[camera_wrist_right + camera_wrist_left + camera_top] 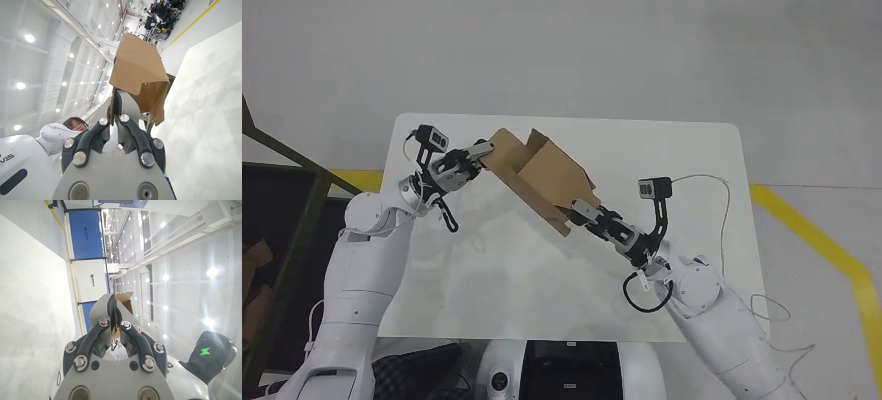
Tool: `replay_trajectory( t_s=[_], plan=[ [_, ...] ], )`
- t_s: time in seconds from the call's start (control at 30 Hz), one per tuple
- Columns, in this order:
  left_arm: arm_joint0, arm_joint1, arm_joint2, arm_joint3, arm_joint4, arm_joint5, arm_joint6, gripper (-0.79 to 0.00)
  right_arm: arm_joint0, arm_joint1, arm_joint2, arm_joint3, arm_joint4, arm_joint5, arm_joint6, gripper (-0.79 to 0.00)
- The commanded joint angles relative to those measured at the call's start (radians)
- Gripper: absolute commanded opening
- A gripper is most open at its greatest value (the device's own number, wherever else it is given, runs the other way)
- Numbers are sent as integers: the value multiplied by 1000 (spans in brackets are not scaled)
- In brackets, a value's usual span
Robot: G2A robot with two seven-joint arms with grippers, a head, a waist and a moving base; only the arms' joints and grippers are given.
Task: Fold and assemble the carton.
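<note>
White desk (542, 290) seen from above: a brown carton (542, 172) sits tilted over its far half, held between both arms, the left jaws at its left edge and the right jaws at its near corner.

Left wrist view: the jaws are clenched on a thin cardboard edge.

Right wrist view: the jaws pinch a flap, and the open end shows bare cardboard walls inside.

Overhead view downward, wrist views upward, sharing carton (550, 172)

Large industrial robot lab hall.
White counter (542, 290), yellow floor line (817, 233), blue partition panels (83, 234), high ceiling with round lamps (211, 272), desks (162, 11) farther back.
</note>
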Motion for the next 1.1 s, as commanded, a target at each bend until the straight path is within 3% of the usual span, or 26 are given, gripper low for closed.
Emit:
replay_trajectory(
  t_s=[0.0, 0.03, 0.07, 0.1, 0.37, 0.67, 0.93, 1.07],
  plan=[
    [2, 1, -3, 1, 2, 6, 9, -727, 0, -1, -3, -5, 4, 0, 7, -785],
    [2, 1, -3, 1, 4, 7, 15, -523, 0, -1, -5, -6, 6, 1, 8, -785],
    [2, 1, -3, 1, 5, 8, 20, -225, 1, -2, -6, -8, 7, 0, 9, -785],
    [2, 2, -3, 1, 5, 10, 24, 0, 1, -3, -7, -8, 7, 0, 9, -785],
    [5, 5, -15, -3, 10, 9, 56, 0, 16, -6, -9, -7, 16, -13, 29, -785],
    [6, 10, -44, -42, -33, 16, 41, 0, 48, 0, -2, 3, 35, -5, 157, -785],
    [-1, 22, -33, -64, -83, 198, -122, 0, 76, -1, -21, 29, 102, 13, 255, -785],
    [-4, 27, -20, -61, -62, 217, -167, 0, 98, -4, -37, 54, 157, 6, 308, -785]
  ],
)
